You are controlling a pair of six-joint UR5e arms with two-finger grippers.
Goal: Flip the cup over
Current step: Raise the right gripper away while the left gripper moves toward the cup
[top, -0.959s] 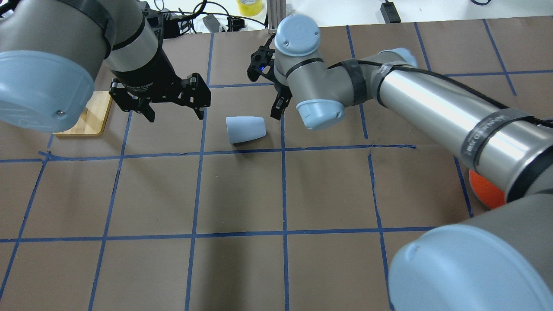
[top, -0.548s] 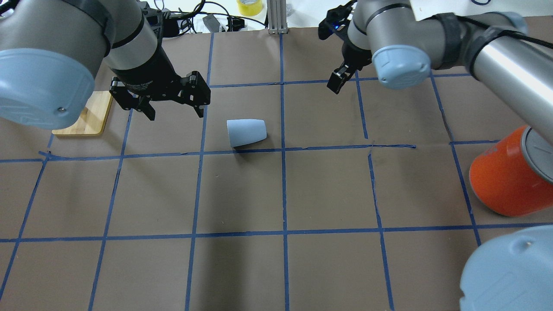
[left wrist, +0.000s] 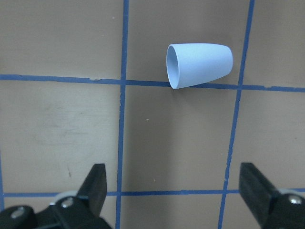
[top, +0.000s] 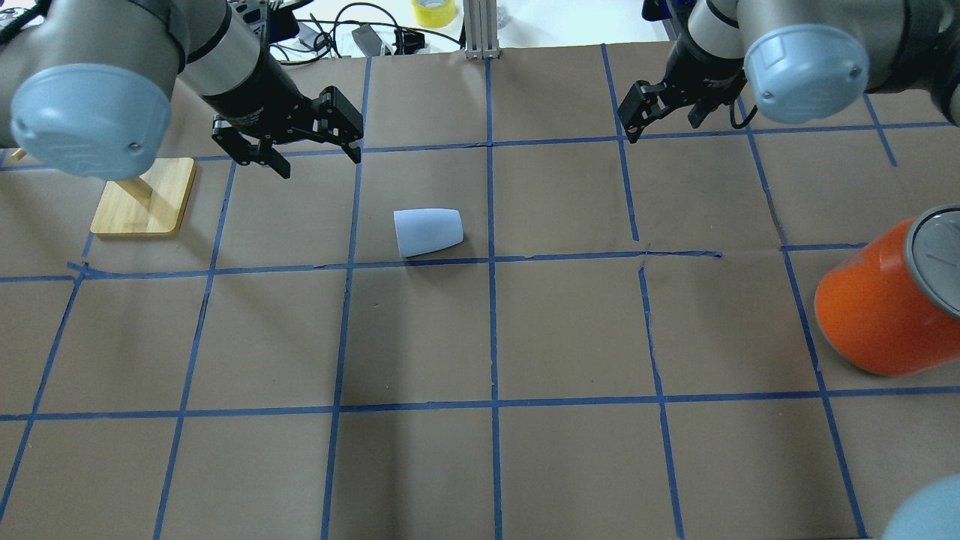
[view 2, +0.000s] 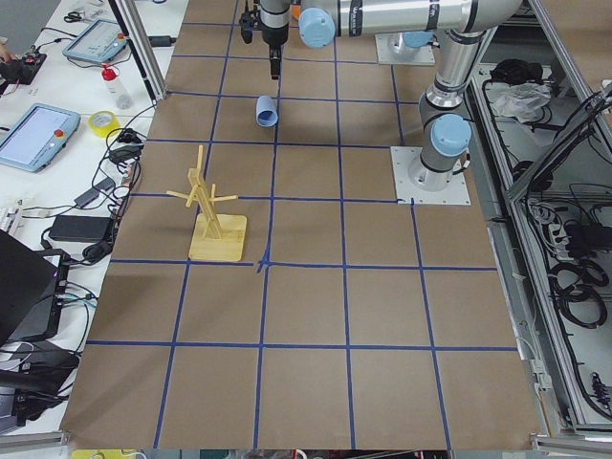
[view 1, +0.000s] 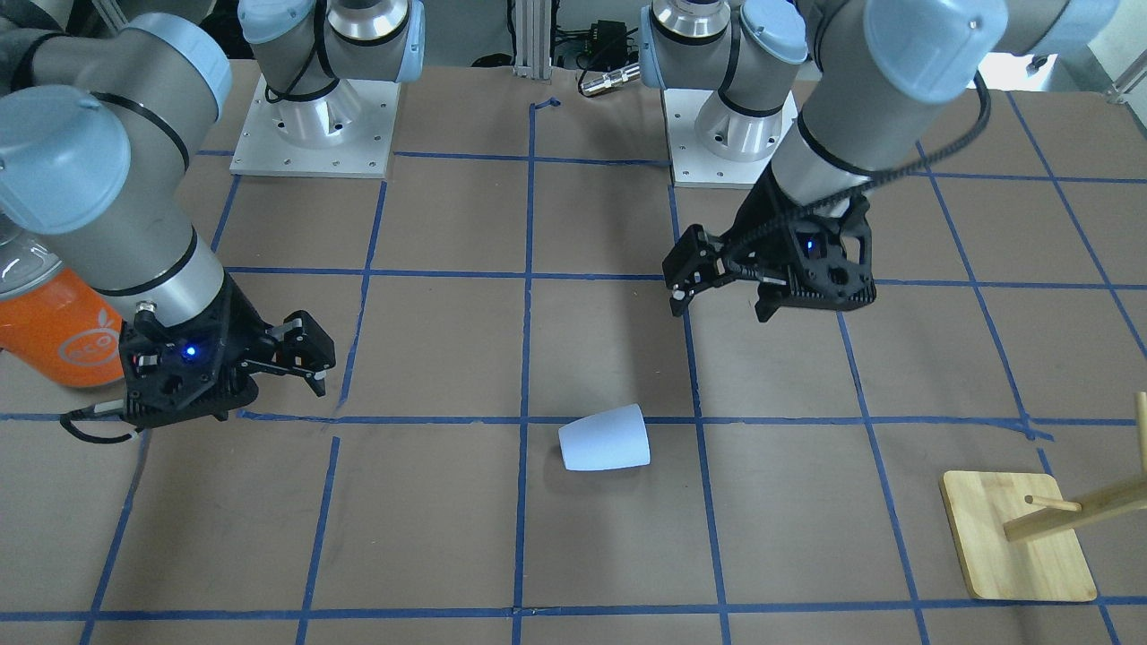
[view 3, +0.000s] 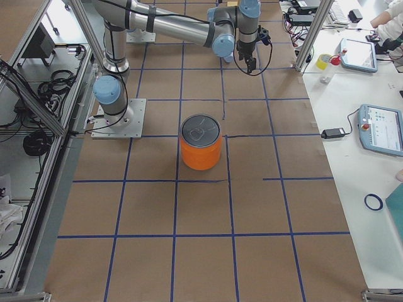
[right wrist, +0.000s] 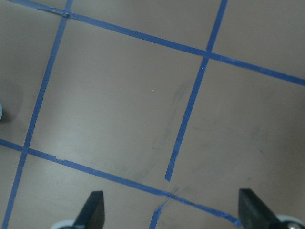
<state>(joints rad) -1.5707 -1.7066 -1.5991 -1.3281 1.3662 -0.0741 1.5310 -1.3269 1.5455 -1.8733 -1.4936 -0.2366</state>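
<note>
**Cup on its side, both grippers clear**

Bench (top: 570,330): brown paper, gridded in blue tape.

Orange can (top: 870,315): biggest object, upright at the robot's right edge, well apart from the work.

Wooden peg stand (top: 142,206): far left side, not involved.

Left gripper (left wrist: 175,188): spread wide, holding nothing, hovering above the bench near the cup. Its wrist camera has the cup in plain sight ahead of the fingers.

Right gripper (right wrist: 172,210): also spread wide and empty, over bare bench, well apart from the cup.

Cup (top: 427,232): lying on its side mid-bench, touching a tape line. The wide rim points to the robot's left, the narrow base to its right.

Step in hand, as judged: the left arm's approach, grasp not yet made. To do it well, the fingers should straddle the wall across the cup's width, near mid-length. The smooth taper may squirt out toward the narrow end, so the squeeze should be light and square. Lift clear before turning the wrist, then seat the cup flat before letting go.

Writing: a pale logo on the can and small print on the left gripper body, neither legible.
</note>
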